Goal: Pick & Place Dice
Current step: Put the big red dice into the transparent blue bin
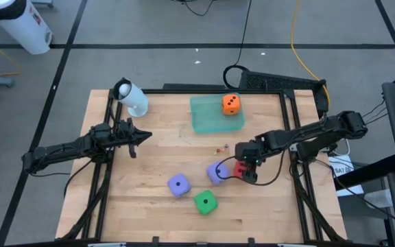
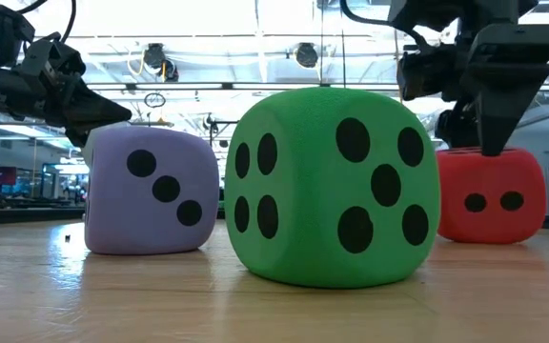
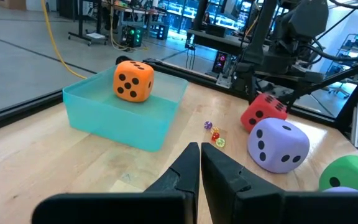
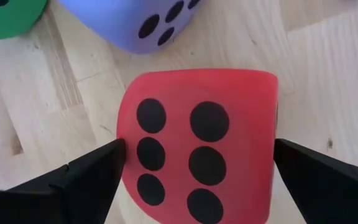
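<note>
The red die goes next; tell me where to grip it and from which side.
Grip the red die across its two opposite side faces, coming straight down from above. Its six-pip face is up and both sides are clear; the right end effector is open astride it. The purple die sits close.

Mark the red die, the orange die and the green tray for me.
red die [image 4: 197,146]: right wrist view, middle of its six-pip face.
orange die [image 3: 133,80]: left wrist view, its five-pip side.
green tray [image 3: 120,118]: left wrist view, its near outer wall.
</note>
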